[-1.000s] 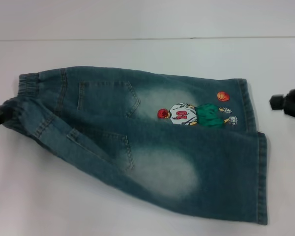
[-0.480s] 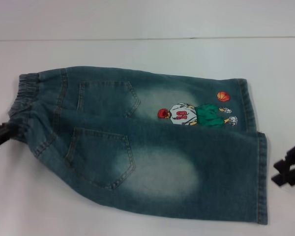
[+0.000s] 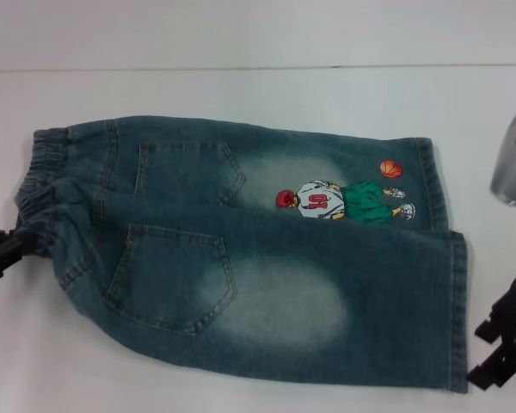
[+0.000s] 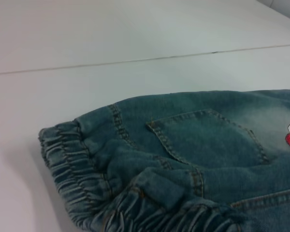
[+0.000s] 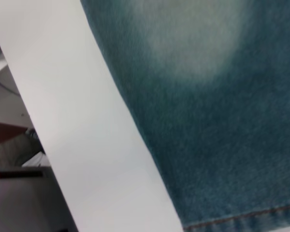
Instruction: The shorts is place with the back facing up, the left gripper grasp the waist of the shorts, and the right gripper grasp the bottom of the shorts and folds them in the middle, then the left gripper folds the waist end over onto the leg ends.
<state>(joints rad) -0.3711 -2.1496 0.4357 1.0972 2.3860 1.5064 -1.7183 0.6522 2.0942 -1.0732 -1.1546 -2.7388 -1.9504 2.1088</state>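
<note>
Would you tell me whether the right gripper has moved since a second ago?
Yes. The right gripper has moved toward the robot, from beside the basketball print to the near hem corner of the shorts.

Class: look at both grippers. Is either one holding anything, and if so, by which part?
The left gripper grips the shorts at the elastic waistband; the right gripper holds nothing.

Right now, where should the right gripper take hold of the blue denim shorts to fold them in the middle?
Probably the near leg's hem corner of the blue denim shorts, approached from the robot's right. That stitched hem lies flat on the white table with its edge exposed, and the right gripper hangs just beside it.
</note>
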